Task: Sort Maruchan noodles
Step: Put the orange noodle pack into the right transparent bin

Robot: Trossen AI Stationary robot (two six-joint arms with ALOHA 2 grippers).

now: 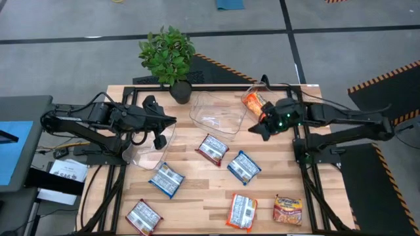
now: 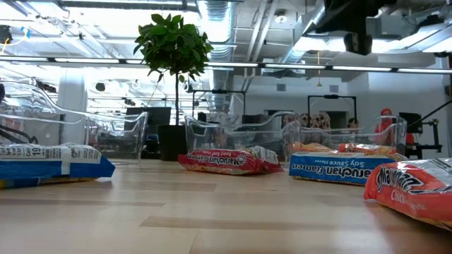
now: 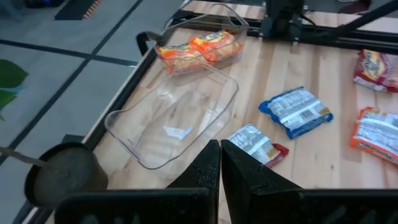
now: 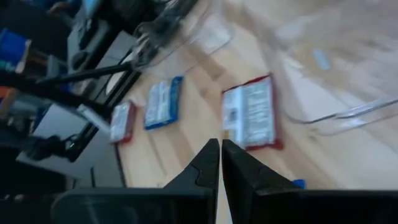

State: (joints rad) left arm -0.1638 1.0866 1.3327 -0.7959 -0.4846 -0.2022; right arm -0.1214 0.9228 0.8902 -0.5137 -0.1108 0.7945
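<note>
Both pincers are closed and empty: the left gripper [image 1: 159, 130] over the left bin [image 1: 149, 152], the right gripper [image 1: 257, 126] beside the right bin [image 1: 264, 87] holding orange packets [image 1: 252, 101]. Six packets [image 1: 212, 149] lie across the table's [image 1: 197, 196] near half.

Counted from my station:

- Maruchan noodles, loose on the surface [image 1: 197, 196]: six by my count.
  - Blue-and-white: two, blue packet one [image 1: 244, 166] and blue packet two [image 1: 166, 179].
  - Red-and-white: three, red packet one [image 1: 212, 149], red packet two and red packet three.
  - Orange-toned: one, orange packet one [image 1: 241, 211].
- Binned orange packets [image 3: 198, 48]: I make out two.
- Clear bins: three, left bin [image 1: 146, 156], middle bin [image 1: 216, 113] and right bin [image 1: 262, 85].
- Potted plant [image 1: 168, 54]: one.
- Arms: two, with a left end effector [image 3: 219, 146] and a right end effector [image 4: 221, 144].
</note>
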